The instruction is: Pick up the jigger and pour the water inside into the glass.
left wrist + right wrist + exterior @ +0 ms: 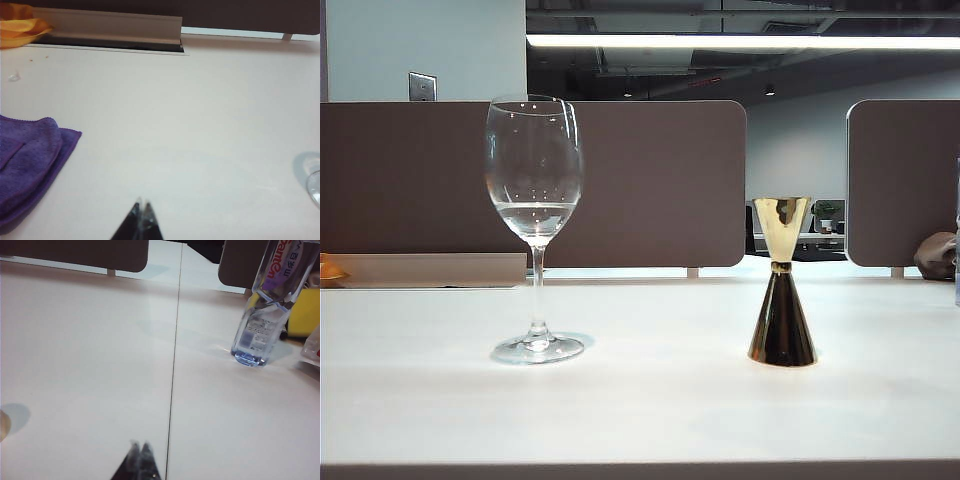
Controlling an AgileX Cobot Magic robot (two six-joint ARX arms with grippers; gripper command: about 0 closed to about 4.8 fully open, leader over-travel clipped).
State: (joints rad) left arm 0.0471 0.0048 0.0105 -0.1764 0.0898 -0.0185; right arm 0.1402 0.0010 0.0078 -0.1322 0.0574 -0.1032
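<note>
Left gripper: fingertips pressed together, holding nothing, low over bare tabletop; a purple cloth lies beside it, the glass's foot just at the frame edge.
Right gripper: tips together too, empty, hovering over the white table; a plastic water bottle stands well beyond it.
Jigger: upright on the right side of the table, long axis vertical, gold cup up, dark cone down; untouched, contents not visible.
Nearer arm: the right, by judgement, since a gold sliver peeks at its view's edge, off to one side of the fingers.
Glass: upright on the left, well apart from the jigger.
Water: a shallow pool already sits in the bowl.
</note>
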